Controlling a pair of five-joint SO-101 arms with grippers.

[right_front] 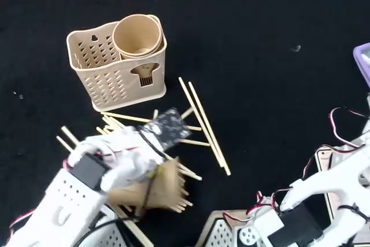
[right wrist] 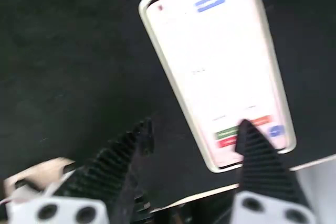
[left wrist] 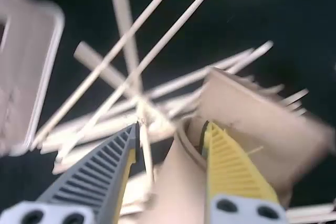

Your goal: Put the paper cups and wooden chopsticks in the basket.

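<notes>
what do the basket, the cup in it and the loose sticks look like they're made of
Basket: probably moulded plastic, matte beige, with walls punched in regular holes. Cup standing in it: looks like paper, plain tan, with a thin rolled rim. Chopsticks: pale unfinished wood, thin and straight.

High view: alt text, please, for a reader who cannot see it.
The left arm's claw meets a paper cup lying on scattered wooden chopsticks on a black table. Behind, a beige basket already holds nested cups.
</notes>
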